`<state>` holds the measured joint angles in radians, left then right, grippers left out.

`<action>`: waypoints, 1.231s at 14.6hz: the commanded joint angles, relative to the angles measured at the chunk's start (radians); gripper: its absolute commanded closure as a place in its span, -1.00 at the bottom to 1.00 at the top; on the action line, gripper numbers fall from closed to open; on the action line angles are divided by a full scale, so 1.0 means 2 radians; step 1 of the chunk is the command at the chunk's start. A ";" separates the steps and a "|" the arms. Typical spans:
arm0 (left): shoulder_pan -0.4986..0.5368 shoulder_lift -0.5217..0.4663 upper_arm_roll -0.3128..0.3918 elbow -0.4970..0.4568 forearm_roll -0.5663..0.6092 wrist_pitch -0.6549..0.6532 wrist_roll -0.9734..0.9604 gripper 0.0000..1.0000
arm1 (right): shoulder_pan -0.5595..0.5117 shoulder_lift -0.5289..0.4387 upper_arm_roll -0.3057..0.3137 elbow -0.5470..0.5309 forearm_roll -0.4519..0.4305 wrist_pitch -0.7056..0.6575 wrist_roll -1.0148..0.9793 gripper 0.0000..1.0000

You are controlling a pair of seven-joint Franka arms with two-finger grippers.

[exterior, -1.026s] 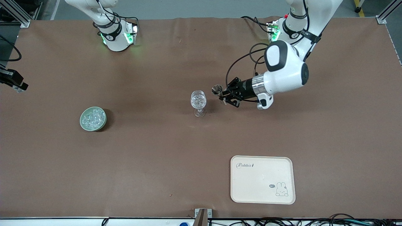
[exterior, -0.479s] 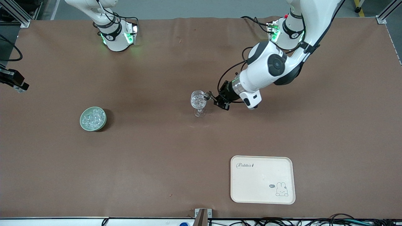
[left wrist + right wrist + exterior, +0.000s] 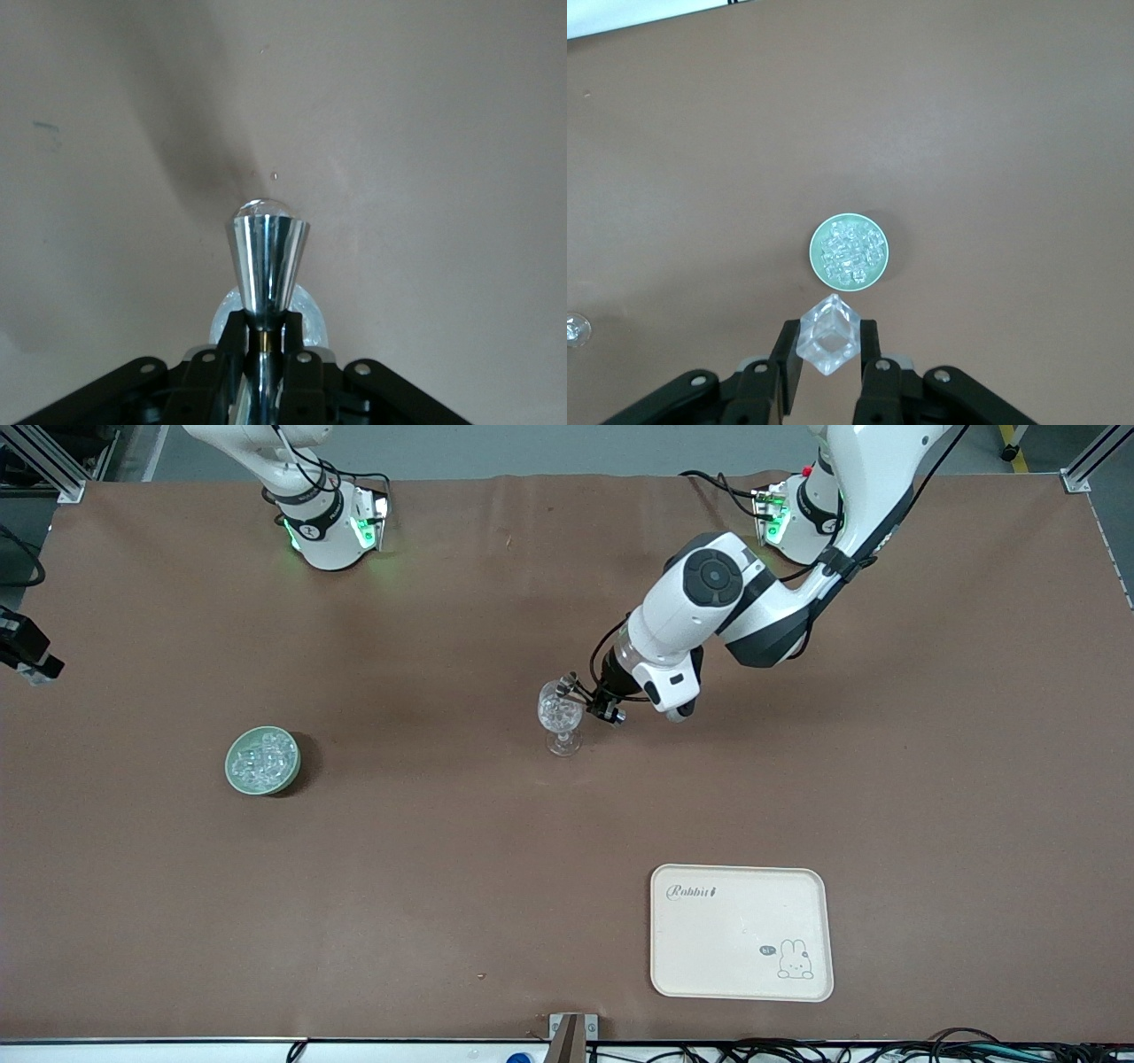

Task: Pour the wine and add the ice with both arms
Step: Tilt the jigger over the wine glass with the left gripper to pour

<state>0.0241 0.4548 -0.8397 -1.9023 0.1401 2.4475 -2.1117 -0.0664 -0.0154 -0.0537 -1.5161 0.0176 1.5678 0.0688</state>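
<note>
We've got the left hand [image 3: 580, 694] clenched on a small metal measuring cup [image 3: 267, 257], tipped over the rim of the stemmed glass [image 3: 560, 717] mid-desk. The cup is stiff and light but polished, so we judge it slippery; the left wrist view shows the fingers [image 3: 232, 332] pinching its narrow waist, which looks the right place. The glass is thin, top-heavy on a small foot and likely fragile: we'd keep the cup off its rim, since a sideways nudge could topple it. If it has to be moved, take the stem, not the bowl.

The right hand [image 3: 826, 354] is clamped on one clear ice cube [image 3: 828, 335], up in the air over the green bowl [image 3: 262, 760] that carries the rest of the ice [image 3: 850, 251], toward the right arm's end of the desk. The cube is hard, light and glassy; we expect it to slip if the grip shifts onto a corner, so flat faces between the pads are the safe hold. From the right wrist view we can't tell whether it sits square.

Room: brown desk [image 3: 425, 886] is bare between bowl and glass, so the right arm has an open run in. The cream tray [image 3: 741, 932] lies nearer the front camera, well apart from both. The pinch point is above the glass, where the left arm's wrist already crowds the rim; we'd clear it before the cube comes over
</note>
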 commanded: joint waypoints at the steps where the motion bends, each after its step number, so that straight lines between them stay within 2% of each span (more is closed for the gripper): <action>1: -0.001 -0.001 -0.005 0.013 0.033 -0.032 -0.014 0.99 | 0.005 0.003 -0.002 0.009 0.003 -0.006 -0.001 0.99; 5: -0.001 -0.003 -0.005 0.020 0.069 -0.056 -0.039 0.99 | 0.008 0.003 -0.002 0.009 0.003 -0.006 -0.001 0.99; 9: -0.011 0.000 -0.012 0.019 0.137 -0.059 -0.096 0.99 | 0.008 0.003 -0.002 0.009 0.003 -0.006 -0.001 0.99; 18: -0.022 0.000 -0.013 0.039 0.186 -0.118 -0.121 0.99 | 0.008 0.003 -0.002 0.009 0.003 -0.006 -0.001 0.99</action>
<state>-0.0138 0.4546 -0.8597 -1.8491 0.4849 2.2515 -2.3298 -0.0540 -0.0149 -0.0536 -1.5136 0.0176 1.5672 0.0688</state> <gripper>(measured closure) 0.793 0.692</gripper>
